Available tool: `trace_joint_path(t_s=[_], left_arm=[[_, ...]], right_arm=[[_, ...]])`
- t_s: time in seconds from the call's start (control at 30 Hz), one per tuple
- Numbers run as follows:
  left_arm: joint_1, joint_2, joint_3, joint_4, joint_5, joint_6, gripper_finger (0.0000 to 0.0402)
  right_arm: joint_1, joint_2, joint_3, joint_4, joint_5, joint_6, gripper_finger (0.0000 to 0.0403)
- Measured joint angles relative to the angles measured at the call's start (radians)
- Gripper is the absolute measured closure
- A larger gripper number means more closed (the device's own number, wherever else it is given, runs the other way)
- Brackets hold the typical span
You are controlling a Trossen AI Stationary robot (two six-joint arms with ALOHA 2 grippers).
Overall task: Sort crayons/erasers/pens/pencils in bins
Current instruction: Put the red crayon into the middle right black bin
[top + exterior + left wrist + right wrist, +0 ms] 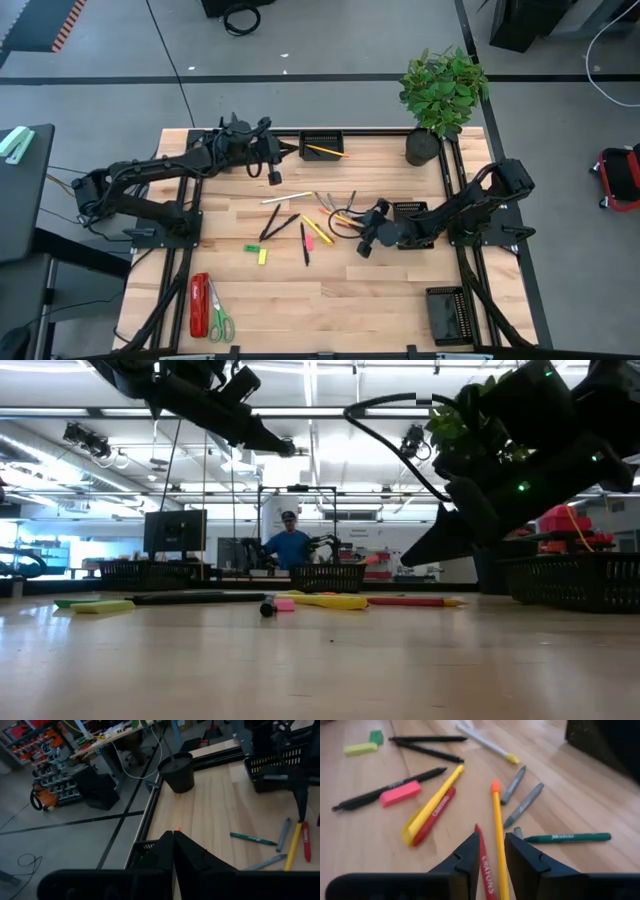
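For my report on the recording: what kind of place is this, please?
Probably a robotics lab or workshop. The wooden table stands on a bare grey floor with taped lines; behind it the low view shows monitors, ceiling strip lights and a person at a bench.

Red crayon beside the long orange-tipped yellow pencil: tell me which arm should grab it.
Right. The right gripper hangs directly over the red crayon, fingers straddling it and the yellow pencil. The left gripper is shut, far off by the back black mesh bin.
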Motion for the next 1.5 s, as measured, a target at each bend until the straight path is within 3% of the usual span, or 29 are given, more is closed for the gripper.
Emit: trace_joint_path(t_s=[0.17, 0.8, 1.17, 1.5], left_arm=[[0.0, 0.0, 0.0, 0.002, -0.001, 0.0, 0.0383], [0.001, 0.0, 0.0, 0.001, -0.001, 0.003, 0.0379], [0.001, 0.0, 0.0, 0.001, -0.001, 0.003, 0.0381], [0.001, 0.001, 0.0, 0.001, -0.001, -0.014, 0.0389]], right_arm=[[0.001, 0.0, 0.001, -0.029, -0.051, 0.01, 0.0308], [-0.003, 0.129, 0.002, 0.004, -0.051, 0.055, 0.0309], [-0.003, 0.129, 0.002, -0.004, -0.046, 0.078, 0.031], [-0.011, 0.128, 0.004, -0.023, -0.053, 0.071, 0.0355]])
